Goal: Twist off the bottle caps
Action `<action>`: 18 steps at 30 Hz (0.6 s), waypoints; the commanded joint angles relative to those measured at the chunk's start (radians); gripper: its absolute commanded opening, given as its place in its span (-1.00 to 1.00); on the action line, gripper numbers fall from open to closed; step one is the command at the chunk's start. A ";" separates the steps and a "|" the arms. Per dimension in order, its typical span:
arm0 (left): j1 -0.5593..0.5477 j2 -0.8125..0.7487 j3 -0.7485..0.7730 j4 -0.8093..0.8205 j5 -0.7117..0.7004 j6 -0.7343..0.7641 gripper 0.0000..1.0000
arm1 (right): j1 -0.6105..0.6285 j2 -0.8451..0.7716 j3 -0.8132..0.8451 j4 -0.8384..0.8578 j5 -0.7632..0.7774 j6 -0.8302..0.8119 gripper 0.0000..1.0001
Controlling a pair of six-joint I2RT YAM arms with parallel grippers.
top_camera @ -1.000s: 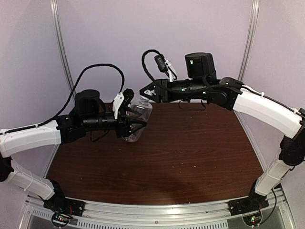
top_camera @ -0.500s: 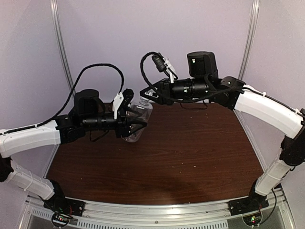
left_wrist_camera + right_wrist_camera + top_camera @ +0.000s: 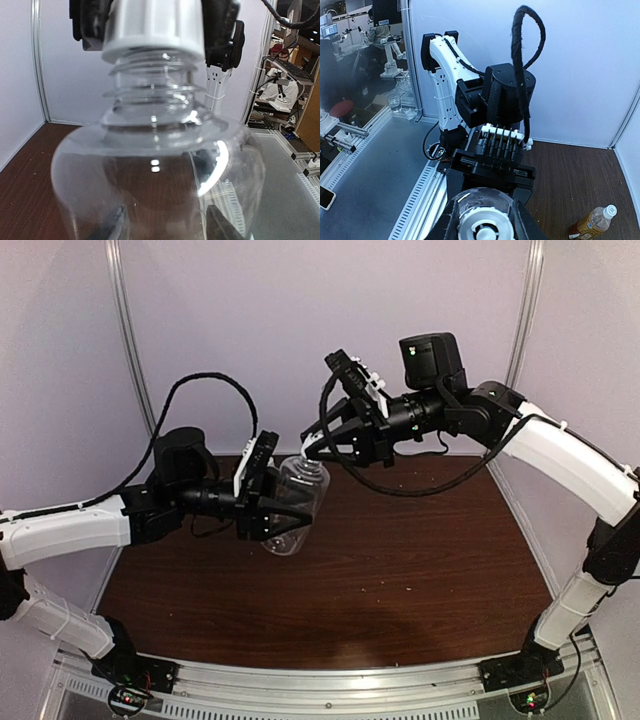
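Observation:
My left gripper (image 3: 280, 515) is shut on the clear bottle (image 3: 296, 498) and holds it tilted above the table. In the left wrist view the bottle (image 3: 155, 170) fills the frame, and that gripper's fingers (image 3: 220, 226) show dark through its body. The bottle's white cap (image 3: 152, 25) sits on the neck with the right gripper's black fingers (image 3: 222, 30) pressed on both sides. My right gripper (image 3: 312, 452) is shut on this cap (image 3: 485, 227). A second bottle (image 3: 592, 223), amber with a white cap (image 3: 609, 211), lies on the table in the right wrist view.
The dark wooden table (image 3: 400, 560) has a metal rail (image 3: 330, 680) along its near edge. White walls stand behind and at the sides. The left arm's base and cable (image 3: 520, 60) face the right wrist camera.
The right gripper has turned at the wrist and closed on the clear bottle's cap. The left arm has shifted the bottle slightly right and nearer.

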 commanded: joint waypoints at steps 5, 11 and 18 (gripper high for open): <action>0.011 -0.017 0.009 0.103 0.023 -0.008 -0.49 | -0.055 0.011 0.023 -0.101 -0.093 -0.051 -0.32; 0.011 -0.017 0.021 0.042 -0.061 0.022 -0.49 | -0.056 -0.034 -0.050 0.018 0.006 0.099 0.35; 0.011 -0.014 0.028 0.005 -0.149 0.040 -0.48 | -0.035 -0.140 -0.169 0.160 0.121 0.247 0.87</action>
